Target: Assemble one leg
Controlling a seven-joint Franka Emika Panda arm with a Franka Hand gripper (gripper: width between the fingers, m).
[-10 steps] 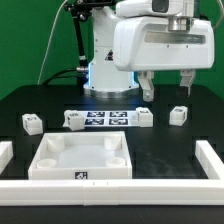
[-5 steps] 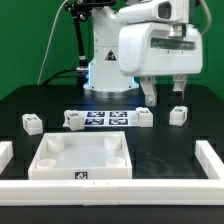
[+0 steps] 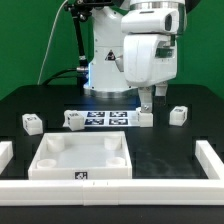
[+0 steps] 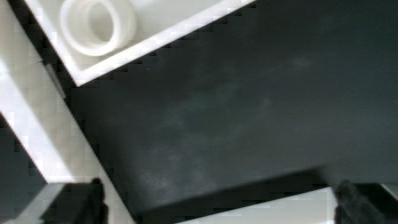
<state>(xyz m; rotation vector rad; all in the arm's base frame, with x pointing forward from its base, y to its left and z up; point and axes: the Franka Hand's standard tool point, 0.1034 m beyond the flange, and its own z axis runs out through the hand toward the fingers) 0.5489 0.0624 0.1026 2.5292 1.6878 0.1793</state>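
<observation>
Four small white legs with tags lie on the black table in the exterior view: one [image 3: 31, 123] at the left, one [image 3: 73, 120] by the marker board's left end, one [image 3: 145, 117] by its right end, one [image 3: 179, 114] further right. My gripper [image 3: 153, 96] hangs open and empty well above the table, in front of the leg at the board's right end, touching nothing. In the wrist view the gripper [image 4: 221, 205] shows both dark fingertips [image 4: 71, 205] wide apart over black table, with a white surface of unclear identity at the frame's edge between them.
The marker board [image 3: 105, 118] lies between the two middle legs. The large white square panel [image 3: 82, 160] lies in front; its socket corner [image 4: 93, 25] shows in the wrist view. White rails border the table at the exterior view's right [image 3: 210, 160] and front [image 3: 120, 190].
The hand has turned about its vertical axis and shifted toward the exterior view's left, now over bare table in front of the leg at the marker board's right end. The legs have not moved.
</observation>
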